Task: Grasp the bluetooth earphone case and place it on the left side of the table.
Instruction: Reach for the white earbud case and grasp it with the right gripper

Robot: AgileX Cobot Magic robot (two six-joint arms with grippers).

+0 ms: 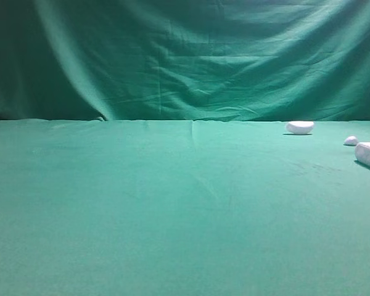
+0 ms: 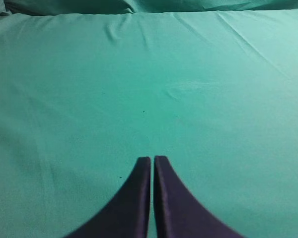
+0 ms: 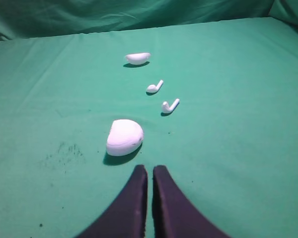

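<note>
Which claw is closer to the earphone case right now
Right. The right claw sits just behind the earphone case, shut. The left claw faces only bare table, no case in its view.

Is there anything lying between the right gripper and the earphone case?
No. In the right wrist view, only bare green cloth and the case's shadow lie between the shut right gripper and the earphone case. Both earbuds lie beyond the case.

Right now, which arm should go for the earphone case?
Right. The bluetooth earphone case lies just ahead of the right gripper, whose jaws are shut and must open first. The left gripper, also shut, sees only bare table; the case sits at the far right edge overhead.
</note>
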